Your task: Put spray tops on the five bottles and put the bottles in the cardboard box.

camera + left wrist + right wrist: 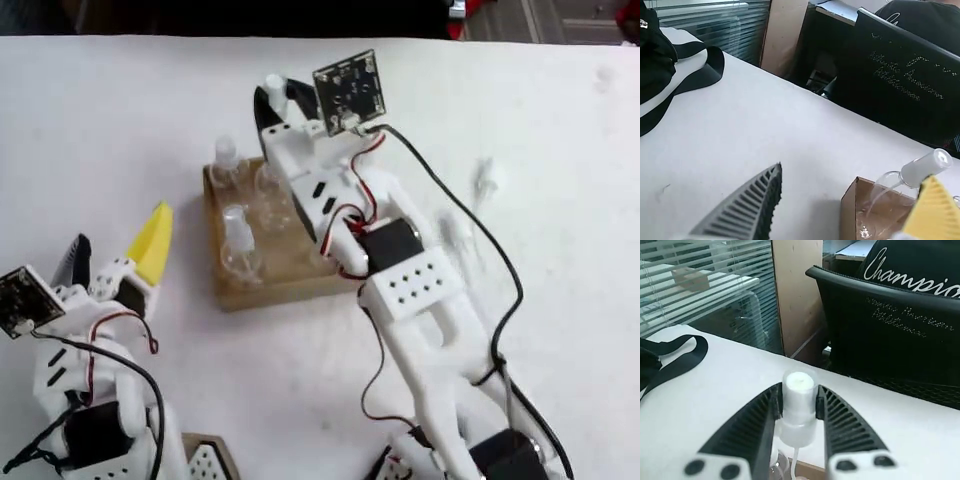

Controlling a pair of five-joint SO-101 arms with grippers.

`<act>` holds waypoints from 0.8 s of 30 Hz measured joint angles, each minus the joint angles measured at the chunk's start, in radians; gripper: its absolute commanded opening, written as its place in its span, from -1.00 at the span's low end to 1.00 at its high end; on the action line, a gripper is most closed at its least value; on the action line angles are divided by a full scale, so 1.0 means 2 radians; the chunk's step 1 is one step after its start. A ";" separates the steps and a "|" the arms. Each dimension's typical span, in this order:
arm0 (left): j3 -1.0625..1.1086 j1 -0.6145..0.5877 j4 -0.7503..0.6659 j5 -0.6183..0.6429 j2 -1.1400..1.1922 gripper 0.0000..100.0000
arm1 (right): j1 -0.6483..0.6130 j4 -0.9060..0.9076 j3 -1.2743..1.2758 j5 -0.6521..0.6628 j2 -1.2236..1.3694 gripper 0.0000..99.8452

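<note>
The cardboard box [285,275] lies mid-table with three clear bottles in it, among them one capped bottle [240,245] and another [228,160]. Above the box's far side my right gripper [281,96] is shut on a white spray top [275,86]. The right wrist view has that spray top [800,382] clamped between the black fingers [845,425], its thin tube hanging down toward a bottle [780,471]. My left gripper [118,235] stands open near the table's front left, clear of the box. From its wrist camera, a box corner [865,210] and a capped bottle [920,170] appear.
Two loose white spray tops [487,178] [455,235] lie on the white table right of the box. A black strap and bag [690,75] rest at the table's far left. A black chair [890,330] stands behind the far edge.
</note>
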 measured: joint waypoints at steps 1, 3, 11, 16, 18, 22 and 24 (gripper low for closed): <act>0.000 0.000 0.000 0.000 0.000 -0.21 | -0.002 -0.003 0.000 0.000 0.010 -0.97; 0.000 0.000 0.000 0.000 0.000 -0.21 | -0.002 -0.010 0.000 0.000 0.031 -0.97; 0.000 0.000 0.000 0.000 0.000 -0.21 | -0.001 -0.022 0.003 0.000 0.085 -0.97; 0.005 0.000 0.000 0.000 -0.001 -0.21 | -0.002 -0.035 0.049 0.000 0.086 -0.97; 0.009 0.000 0.000 0.000 0.001 -0.21 | -0.002 -0.054 0.080 0.000 0.084 -0.97; 0.009 0.000 0.000 0.000 0.001 -0.21 | -0.002 -0.127 0.140 0.000 0.071 -0.97; 0.009 0.000 0.000 0.000 0.001 -0.21 | -0.001 -0.165 0.163 0.000 0.071 -0.97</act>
